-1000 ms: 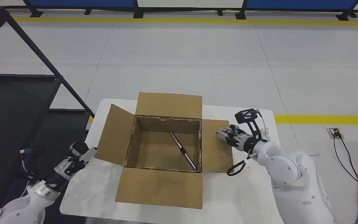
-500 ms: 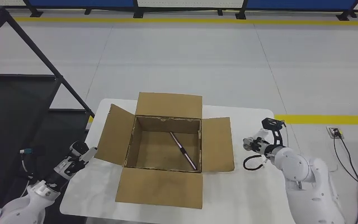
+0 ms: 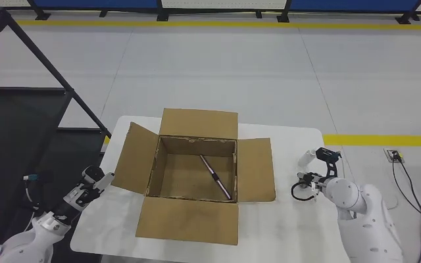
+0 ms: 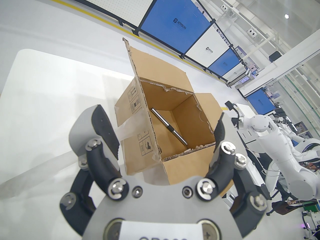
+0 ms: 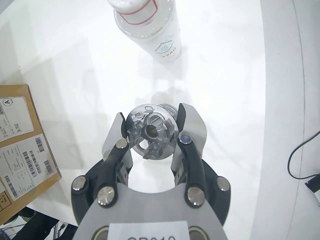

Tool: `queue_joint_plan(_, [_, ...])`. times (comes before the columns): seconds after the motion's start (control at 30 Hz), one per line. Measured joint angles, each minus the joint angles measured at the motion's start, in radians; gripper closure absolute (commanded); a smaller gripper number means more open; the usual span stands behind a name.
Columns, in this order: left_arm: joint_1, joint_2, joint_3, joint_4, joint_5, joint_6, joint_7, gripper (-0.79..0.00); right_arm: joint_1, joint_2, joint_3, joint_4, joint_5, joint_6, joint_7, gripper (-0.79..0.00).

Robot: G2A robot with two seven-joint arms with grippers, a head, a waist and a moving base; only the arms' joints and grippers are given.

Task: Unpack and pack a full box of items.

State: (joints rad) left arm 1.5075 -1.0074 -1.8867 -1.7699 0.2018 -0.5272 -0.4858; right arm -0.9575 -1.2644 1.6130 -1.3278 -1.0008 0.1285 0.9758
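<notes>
From above, a white table [image 3: 283,230] with rounded corners stands on a smooth grey floor [image 3: 197,66] crossed by a yellow line [image 3: 197,24]. In the middle of the table is a brown cardboard box [image 3: 191,223], all four flaps folded out, and a thin dark rod [image 3: 216,176] lies diagonally on its bottom. The left gripper [image 3: 102,177] is at the table's left edge. The right gripper [image 3: 304,187] is right of the box, near a small white bottle [image 3: 306,158]. From the left wrist, this gripper's black-padded fingers are spread wide and hold nothing; the box edges look torn and rough, and blue and white panels [image 4: 175,18] line the hall behind. From the right wrist, the fingers are around a shiny metal disc [image 5: 152,134] with cut notches and a centre hole, over the glossy table. The clear round bottle stands nearby, and one flap shows paper labels.
</notes>
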Motion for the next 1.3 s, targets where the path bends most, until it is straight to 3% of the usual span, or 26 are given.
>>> queue_joint_plan(0.1, [0.000,0.000,0.000,0.000,0.000,0.000,0.000,-0.785,0.003,0.003,0.004,0.015,0.014,0.000,0.002,-0.699])
queue_joint_plan(0.17, [0.000,0.000,0.000,0.000,0.000,0.000,0.000,-0.785,0.003,0.005,0.005,0.020,0.018,-0.001,0.002,-0.779])
queue_joint_plan(0.37, [0.000,0.000,0.000,0.000,0.000,0.000,0.000,-0.785,0.000,0.011,0.011,0.010,0.036,0.000,0.006,-0.785])
queue_joint_plan(0.53, [0.000,0.000,0.000,0.000,0.000,0.000,0.000,-0.785,-0.041,0.016,0.031,-0.177,0.043,-0.017,-0.098,-0.785])
queue_joint_plan(0.7, [0.000,0.000,0.000,0.000,0.000,0.000,0.000,-0.785,-0.116,0.011,-0.055,-0.488,0.116,-0.184,-0.206,-0.785])
queue_joint_plan(0.8, [0.000,0.000,0.000,0.000,0.000,0.000,0.000,-0.785,-0.079,0.006,-0.175,-0.537,0.110,-0.286,-0.182,-0.785])
queue_joint_plan(0.97, [0.000,0.000,0.000,0.000,0.000,0.000,0.000,-0.785,0.096,-0.021,-0.421,-0.404,0.122,-0.347,-0.072,-0.785])
queue_joint_plan(1.1, [0.017,-0.002,-0.007,0.001,0.009,0.000,0.030,-0.785,0.269,-0.063,-0.618,-0.210,0.156,-0.352,-0.006,-0.785])
queue_joint_plan(1.3, [0.045,-0.003,-0.032,0.007,-0.002,0.001,0.059,-0.785,0.451,-0.139,-0.830,0.075,0.209,-0.323,-0.016,-0.785])
